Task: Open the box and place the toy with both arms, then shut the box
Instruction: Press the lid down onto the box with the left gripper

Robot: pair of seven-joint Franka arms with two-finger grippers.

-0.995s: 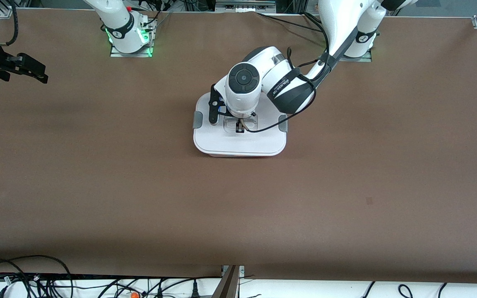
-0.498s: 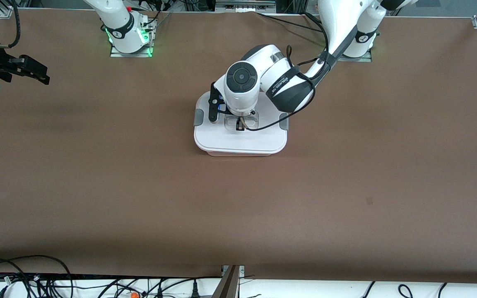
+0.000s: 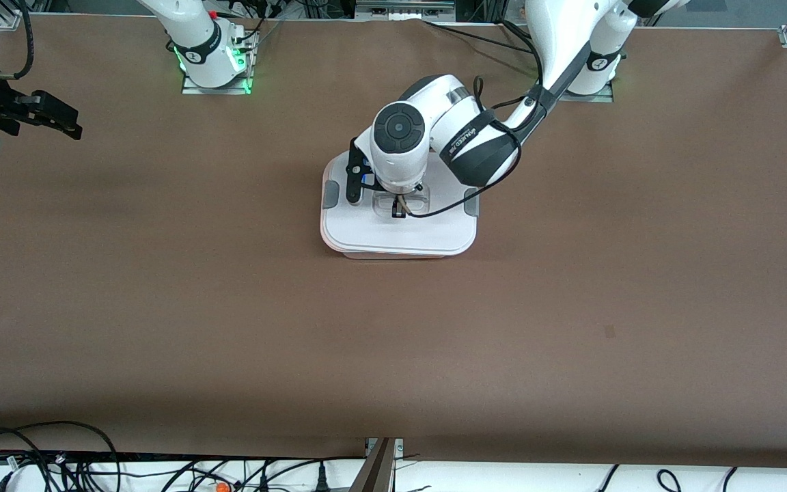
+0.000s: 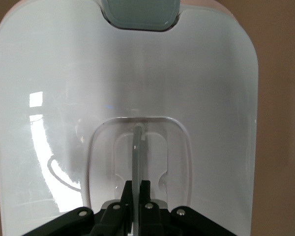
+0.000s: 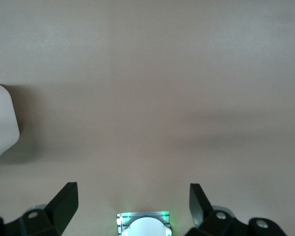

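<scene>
Box (image 3: 399, 232): on the brown desk (image 3: 229, 287), midway between the two arms' ends, directly under the left pincer; pinkish tub edge showing beneath the lid along the side nearer the front camera.
Lid (image 4: 64, 88): white, covering the tub; grey side clips (image 3: 330, 196) at each arm's end of it, the one at the right arm's end visible in the left wrist view.
Handle (image 4: 136, 147): clear, upright in the recessed centre of the lid, running straight into the left pincer.
Left pincer (image 4: 136, 194): lowered into the lid's recess, fingers (image 4: 145, 196) drawn close together on either side of the handle, gripping it; wrist and forearm hanging above the part of the lid farther from the front camera.
Right pincer (image 5: 132, 199): raised over bare desk at the right arm's end, well apart from the box; fingers (image 5: 65, 200) spread wide, holding nothing; arm waiting.
Right pincer's surroundings: a white corner of the box just at the edge of the right wrist view; the green-lit base (image 5: 142, 223) of the right arm between its fingers.
Toy: not visible in any view; whether inside the box cannot be told.
Cables (image 3: 38, 458): tangled along the desk edge nearest the front camera.
</scene>
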